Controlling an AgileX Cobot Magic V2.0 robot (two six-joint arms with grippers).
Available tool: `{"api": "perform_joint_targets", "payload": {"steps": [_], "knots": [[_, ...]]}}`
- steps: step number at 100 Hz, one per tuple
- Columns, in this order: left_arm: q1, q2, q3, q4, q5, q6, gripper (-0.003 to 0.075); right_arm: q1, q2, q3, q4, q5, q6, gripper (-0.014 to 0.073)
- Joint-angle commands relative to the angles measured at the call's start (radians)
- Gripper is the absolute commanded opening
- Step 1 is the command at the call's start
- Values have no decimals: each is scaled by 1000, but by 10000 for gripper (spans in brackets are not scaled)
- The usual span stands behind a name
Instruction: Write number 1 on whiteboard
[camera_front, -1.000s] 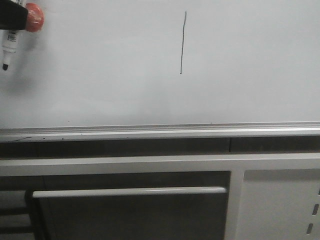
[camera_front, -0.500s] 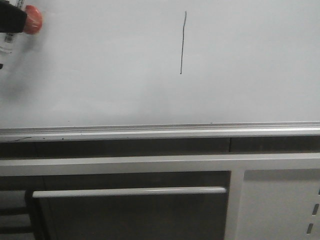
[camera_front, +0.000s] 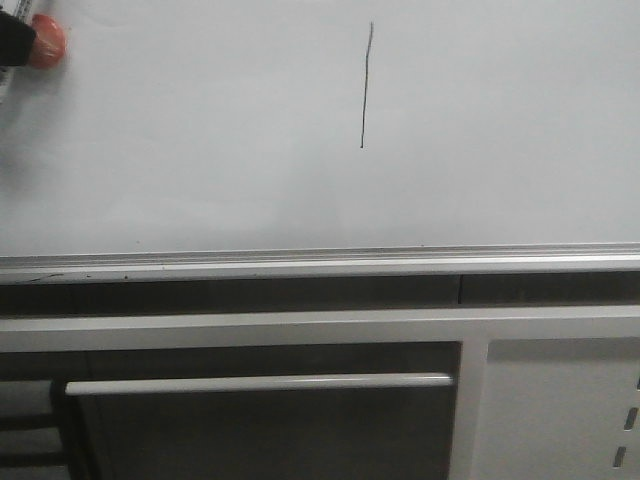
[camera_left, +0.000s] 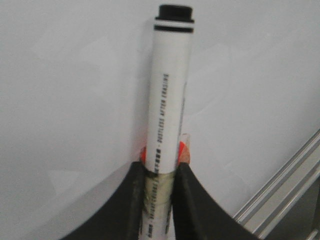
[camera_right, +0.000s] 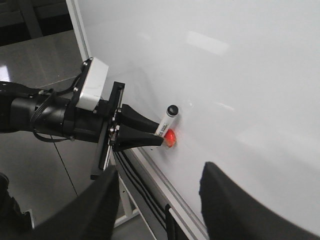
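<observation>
The whiteboard (camera_front: 200, 150) fills the upper part of the front view, with its silver rail (camera_front: 300, 265) along the bottom. The number 1 (camera_front: 366, 85) is a thin dark vertical stroke on it, right of centre. My left gripper (camera_front: 15, 40) shows only at the top left edge, far left of the stroke. In the left wrist view this gripper (camera_left: 160, 170) is shut on a white marker pen (camera_left: 169, 90) whose black end points along the board (camera_left: 75, 75). My right gripper (camera_right: 160, 170) is open and empty, facing the left gripper (camera_right: 145, 134) and the marker (camera_right: 166, 120) near the board (camera_right: 240, 75).
Below the board stands a white metal frame (camera_front: 300, 328) with a horizontal bar (camera_front: 260, 383). The left arm (camera_right: 50, 120) reaches in from beyond the board's edge, above a grey floor (camera_right: 45, 185).
My left gripper has slid left with the marker, so the pen has almost left the front view. The stroke is unchanged.
</observation>
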Motion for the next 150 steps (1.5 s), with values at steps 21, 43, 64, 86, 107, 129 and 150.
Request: {"api": "perform_joint_targets", "payload": {"steps": [21,43,64,86,107,129,150], "knots": [[-7,-7,-52,-77,-6,-1,-20,-3,-10,-25,37,-50,-1,334],[-7,-7,-52,-77,7,-1,-20,-3,-10,-25,37,-50,-1,334],[-7,-7,-52,-77,15,-1,-20,-3,-10,-25,37,-50,-1,334],[-63,-7,-52,-77,23,-12,-21,-3,-10,-25,37,-50,-1,334],[-237,-3,-52,-77,-136,-12,-21,-3,-10,-25,37,-50,-1,334],[-354,54,-119,-76,-257,-12,-21,-3,-10,-25,37,-50,-1,334],[-364,155,-188,-26,-360,-3,-21,-3,-10,-25,37,-41,-1,334]]}}
